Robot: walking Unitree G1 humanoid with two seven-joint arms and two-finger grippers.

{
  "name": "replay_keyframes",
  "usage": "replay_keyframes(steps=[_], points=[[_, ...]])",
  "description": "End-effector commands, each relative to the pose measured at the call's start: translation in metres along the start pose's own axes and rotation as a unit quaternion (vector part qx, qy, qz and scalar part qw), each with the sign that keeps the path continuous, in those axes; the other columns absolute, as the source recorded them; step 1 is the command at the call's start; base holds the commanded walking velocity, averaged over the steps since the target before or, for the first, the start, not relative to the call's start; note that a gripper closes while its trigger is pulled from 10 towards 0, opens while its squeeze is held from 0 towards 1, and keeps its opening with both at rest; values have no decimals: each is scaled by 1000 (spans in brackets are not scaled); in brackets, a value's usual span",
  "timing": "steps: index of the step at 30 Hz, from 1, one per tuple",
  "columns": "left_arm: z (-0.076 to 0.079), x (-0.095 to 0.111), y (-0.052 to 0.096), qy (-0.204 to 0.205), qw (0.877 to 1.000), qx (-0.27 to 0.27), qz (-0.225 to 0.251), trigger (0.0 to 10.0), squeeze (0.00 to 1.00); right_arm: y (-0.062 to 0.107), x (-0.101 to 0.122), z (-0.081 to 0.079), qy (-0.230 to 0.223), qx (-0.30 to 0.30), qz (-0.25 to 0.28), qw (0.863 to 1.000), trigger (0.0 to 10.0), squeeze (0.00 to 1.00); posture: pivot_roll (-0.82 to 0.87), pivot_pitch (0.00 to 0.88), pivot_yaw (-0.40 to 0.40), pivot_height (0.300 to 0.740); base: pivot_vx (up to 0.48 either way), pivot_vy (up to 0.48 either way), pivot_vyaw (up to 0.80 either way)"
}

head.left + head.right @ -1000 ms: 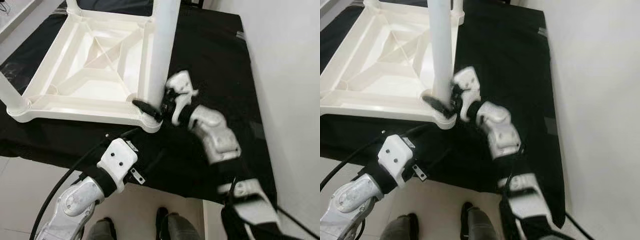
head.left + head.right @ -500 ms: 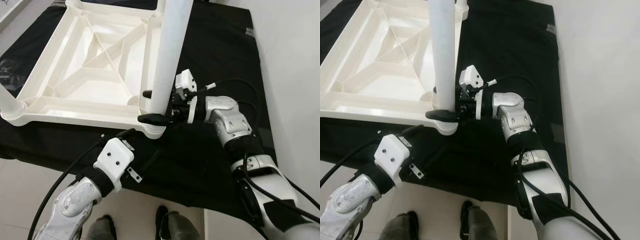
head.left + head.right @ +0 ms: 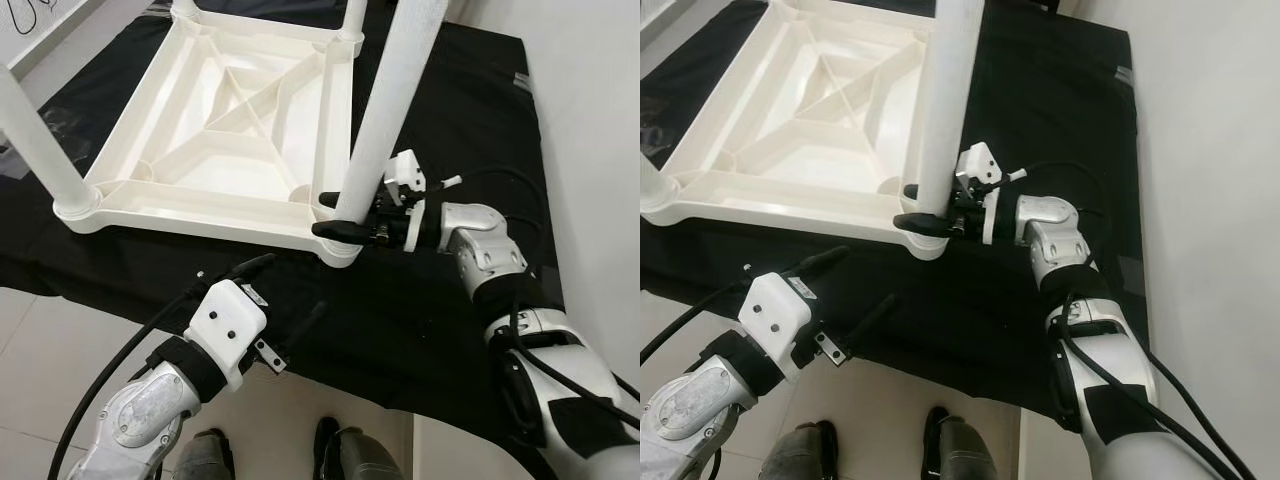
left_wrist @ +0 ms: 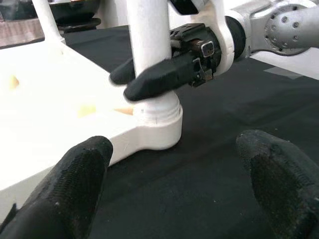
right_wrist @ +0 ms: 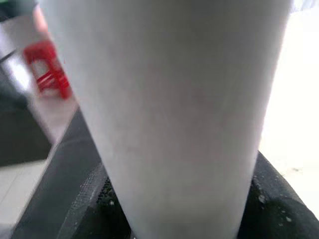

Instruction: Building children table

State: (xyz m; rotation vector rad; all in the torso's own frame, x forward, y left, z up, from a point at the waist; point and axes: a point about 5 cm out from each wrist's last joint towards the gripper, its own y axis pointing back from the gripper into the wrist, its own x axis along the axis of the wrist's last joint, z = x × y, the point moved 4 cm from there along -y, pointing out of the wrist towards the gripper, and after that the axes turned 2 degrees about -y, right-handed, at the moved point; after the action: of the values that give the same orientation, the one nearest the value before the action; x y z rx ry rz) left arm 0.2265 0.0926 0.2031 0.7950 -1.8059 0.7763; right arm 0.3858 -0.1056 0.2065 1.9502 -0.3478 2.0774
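Observation:
A white plastic children's table (image 3: 190, 214) lies upside down on a black cloth (image 3: 440, 320), legs pointing up. My right gripper (image 3: 337, 214) is shut on the near right leg (image 3: 388, 105) just above its socket, one black finger in front of it and one behind. In the right wrist view the leg (image 5: 174, 99) sits between the black fingers (image 5: 273, 199). My left gripper (image 3: 283, 290) hovers open over the cloth's front edge, just below that corner. The left wrist view looks past its open fingers (image 4: 75, 174) at the socket (image 4: 157, 124) and the right gripper (image 4: 164, 74).
Another leg (image 3: 35, 130) stands at the table's near left corner, and two more (image 3: 352, 15) at the far side. A white wall (image 3: 600, 120) runs close along the right. Pale floor tiles (image 3: 60, 350) and my feet (image 3: 335, 450) lie below the cloth. A red stool (image 5: 47, 69) stands far off.
The camera has shifted, so the table sits further right in the picture. My right arm, blurred a second ago, has settled with its fingers around the leg's base. The left arm has held still.

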Motion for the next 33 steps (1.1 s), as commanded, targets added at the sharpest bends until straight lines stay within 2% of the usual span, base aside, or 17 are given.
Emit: replay_keyframes(steps=[1,3,4,5,6,8,9,11,15,16,18,19,22,24,29,30,33], points=[[0,1,4,7,1000,2,-2,10000,0,17,-4,12,-38,-60,30,997,0,0,140,235,-149,740,0,0,0],[-3,-1,7,5,1000,11,-6,10000,0,19,-18,14,-49,-180,56,981,0,0,155,242,-166,740,0,0,0],[-5,-2,9,4,1000,17,-10,10000,0,26,-46,0,-47,-277,14,960,0,0,155,249,-158,740,0,0,0],[-5,-2,9,4,1000,17,-10,10000,0,26,-46,0,-47,-277,14,960,0,0,155,249,-158,740,0,0,0],[-7,-3,11,4,1000,21,-12,10000,0,36,-61,-11,-39,-349,-15,936,0,0,155,249,-158,740,0,0,0],[-8,-3,11,5,1000,23,-13,10000,0,43,-69,-19,-32,-388,-35,921,0,0,155,249,-158,740,0,0,0],[-10,-7,10,5,1000,20,-17,10000,0,41,-75,-35,-28,-400,-50,915,0,0,125,243,-129,740,0,0,0],[-10,-10,6,6,1000,11,-18,10000,0,29,-74,-50,-19,-381,-54,923,0,0,123,239,-120,740,0,0,0],[-10,-9,0,8,1000,4,-11,10000,0,14,-68,-48,-32,-362,-44,931,0,0,117,240,-123,740,0,0,0],[-8,-10,0,10,1000,3,-12,10000,0,7,-63,-48,-39,-353,-38,934,10000,0,118,240,-122,740,0,0,0],[-6,-11,1,11,1000,1,-15,10000,0,-1,-55,-53,-50,-351,-28,935,10000,0,123,240,-122,740,0,0,0],[-6,-12,1,10,1000,0,-16,10000,0,-7,-48,-55,-54,-333,-13,941,10000,263,124,239,-123,740,0,0,0],[-6,-12,1,9,1000,0,-17,10000,0,-13,-40,-60,-58,-315,0,947,10000,263,124,239,-123,740,0,0,0],[-7,-11,-1,8,1000,1,-15,10000,0,-22,-26,-65,-60,-268,26,961,10000,1000,123,238,-123,740,0,0,0],[-8,-10,-3,8,1000,2,-10,10000,0,-33,13,-60,-33,-157,85,983,10000,1000,120,238,-123,740,0,0,0],[-6,-10,-4,9,1000,1,-9,10000,0,-35,22,-57,-10,-112,85,990,10000,0,119,237,-124,740,0,0,0],[-5,-10,-5,10,1000,0,-8,10000,0,-37,27,-59,12,-55,75,996,10000,0,119,237,-128,740,0,0,0]])
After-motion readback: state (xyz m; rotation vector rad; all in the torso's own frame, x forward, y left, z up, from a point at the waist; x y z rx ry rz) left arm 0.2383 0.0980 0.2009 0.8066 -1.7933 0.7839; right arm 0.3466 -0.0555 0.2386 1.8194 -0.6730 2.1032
